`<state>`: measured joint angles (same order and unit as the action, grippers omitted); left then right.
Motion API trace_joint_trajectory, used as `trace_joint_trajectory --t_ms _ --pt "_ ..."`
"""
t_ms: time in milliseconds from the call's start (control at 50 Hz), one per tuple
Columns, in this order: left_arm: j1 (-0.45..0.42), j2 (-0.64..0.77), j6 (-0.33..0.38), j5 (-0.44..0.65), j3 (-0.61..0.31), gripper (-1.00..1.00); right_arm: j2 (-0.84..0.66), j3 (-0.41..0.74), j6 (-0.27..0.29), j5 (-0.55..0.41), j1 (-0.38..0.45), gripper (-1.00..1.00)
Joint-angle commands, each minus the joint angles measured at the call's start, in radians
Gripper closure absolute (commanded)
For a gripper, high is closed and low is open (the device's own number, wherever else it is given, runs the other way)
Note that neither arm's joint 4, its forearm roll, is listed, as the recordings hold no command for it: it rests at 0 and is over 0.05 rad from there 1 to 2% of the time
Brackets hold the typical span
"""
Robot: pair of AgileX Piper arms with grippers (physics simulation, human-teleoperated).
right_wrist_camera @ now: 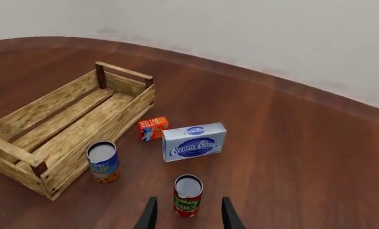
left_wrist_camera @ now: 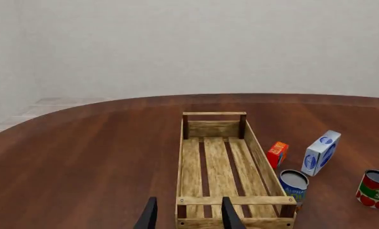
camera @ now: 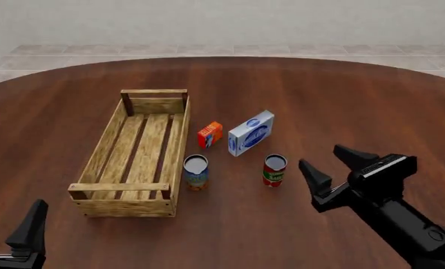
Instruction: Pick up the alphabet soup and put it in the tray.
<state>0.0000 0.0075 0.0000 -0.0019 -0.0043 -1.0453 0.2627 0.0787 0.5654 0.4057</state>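
The alphabet soup (camera: 196, 172), a blue can with a yellow and orange lower band, stands upright on the table right beside the tray's right wall, near its front corner. It also shows in the left wrist view (left_wrist_camera: 294, 185) and the right wrist view (right_wrist_camera: 103, 162). The tray (camera: 121, 186) is a long light-wood crate, empty, left of centre; it also shows in both wrist views (left_wrist_camera: 218, 162) (right_wrist_camera: 122, 112). My right gripper (camera: 333, 167) is open and empty, to the right of the cans. My left gripper (camera: 9, 218) is open and empty, near the table's front left, short of the tray.
A red-and-green can (camera: 274, 170) stands right of the soup, just ahead of the right gripper (right_wrist_camera: 188, 202). A white-and-blue cream cheese box (camera: 251, 133) and a small orange box (camera: 209, 134) stand behind the cans. The table is round, dark wood.
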Motion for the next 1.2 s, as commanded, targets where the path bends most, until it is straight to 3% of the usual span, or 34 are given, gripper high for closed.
trace_joint_trajectory --t_ms 20,740,880,1200 --pt "0.0 0.0 0.0 0.0 0.0 -1.0 -0.067 0.078 -0.003 -0.065 0.056 -1.0" --pt "0.0 0.0 0.0 0.0 0.0 -1.0 -0.2 0.228 0.001 -0.155 0.232 -1.0" --pt "0.0 0.0 0.0 0.0 0.0 -1.0 -0.182 0.27 -0.052 -0.215 0.282 -1.0" --pt "0.0 0.0 0.0 0.0 0.0 -1.0 -0.197 0.318 -0.056 -0.253 0.346 -1.0"
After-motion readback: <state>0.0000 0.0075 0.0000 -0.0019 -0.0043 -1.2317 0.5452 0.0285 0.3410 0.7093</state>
